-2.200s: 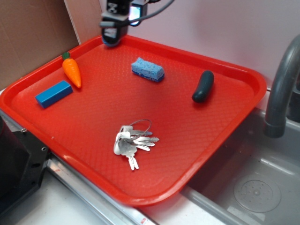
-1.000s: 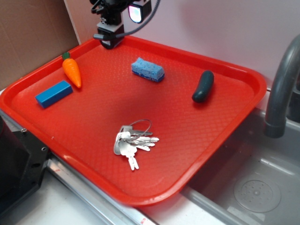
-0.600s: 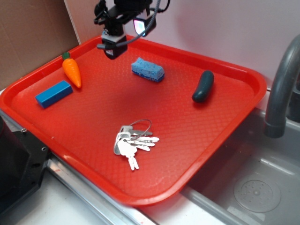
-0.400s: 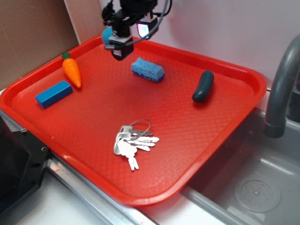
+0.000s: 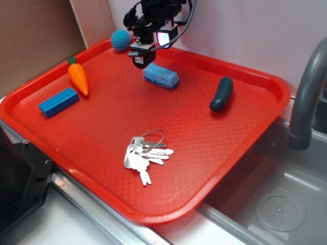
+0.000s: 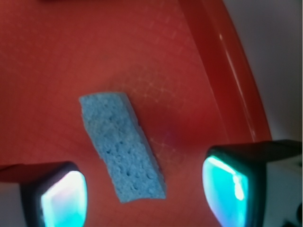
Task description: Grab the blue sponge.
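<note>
moved from the far-left rim, open gripper (image 5: 142, 62) hovers over blue sponge (image 5: 161, 75) in red tray (image 5: 255, 132).

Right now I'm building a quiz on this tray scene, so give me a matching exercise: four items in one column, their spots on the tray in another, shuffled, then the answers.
Items:
1. blue sponge
2. carrot
3. keys
4. teal ball

Places, as the exterior view shows them:
A. near the front of the red tray, in the middle
B. at the tray's back rim, left of the gripper
C. just below and right of the open gripper
D. on the left side, just behind the blue block

Pairs: 1-C, 2-D, 3-A, 4-B
</note>
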